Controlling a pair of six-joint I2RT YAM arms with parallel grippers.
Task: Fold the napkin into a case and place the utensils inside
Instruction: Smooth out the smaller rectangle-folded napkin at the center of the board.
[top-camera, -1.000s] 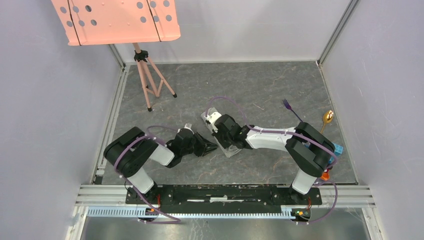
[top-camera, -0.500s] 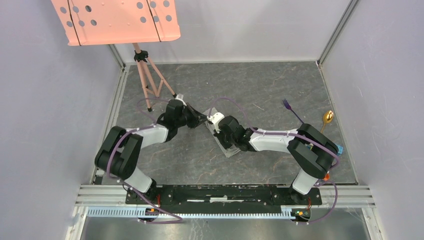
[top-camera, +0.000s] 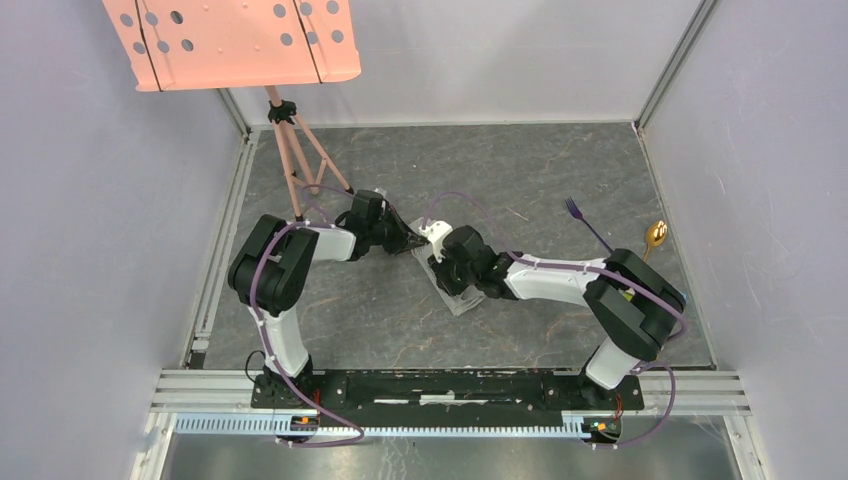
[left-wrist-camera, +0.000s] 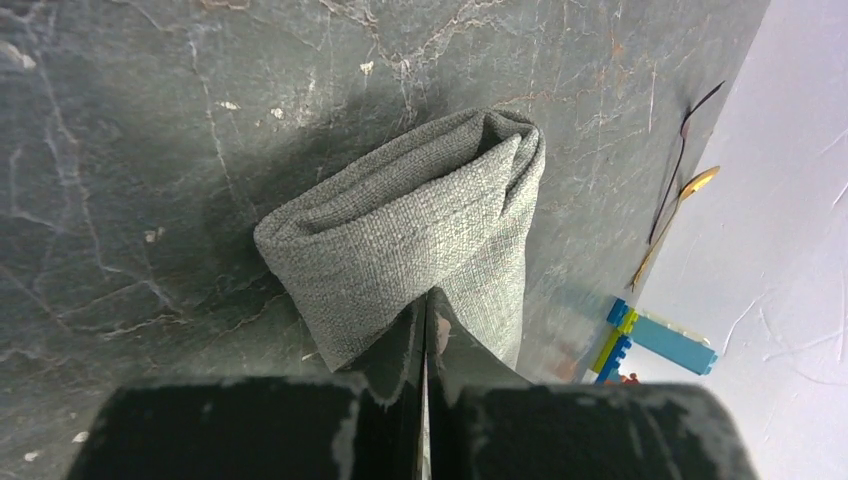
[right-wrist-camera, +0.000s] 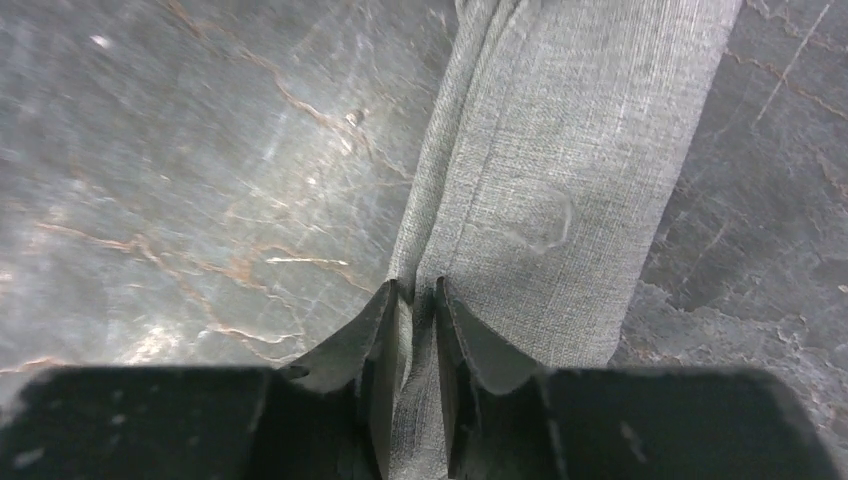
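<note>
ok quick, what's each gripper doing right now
left gripper: closed, pinching the edge of the napkin.
right gripper: nearly closed, opening to let go of a fold of the napkin.

The light grey woven cloth napkin (left-wrist-camera: 420, 220) is matt, with a coarse, clearly visible weave and soft folds. The dark grey marbled stone-look worktop (right-wrist-camera: 200, 150) is smooth with a faint sheen. The small gold-bowled spoon (top-camera: 656, 234) looks glossy; the thin purple fork (top-camera: 580, 217) looks plastic.
</note>
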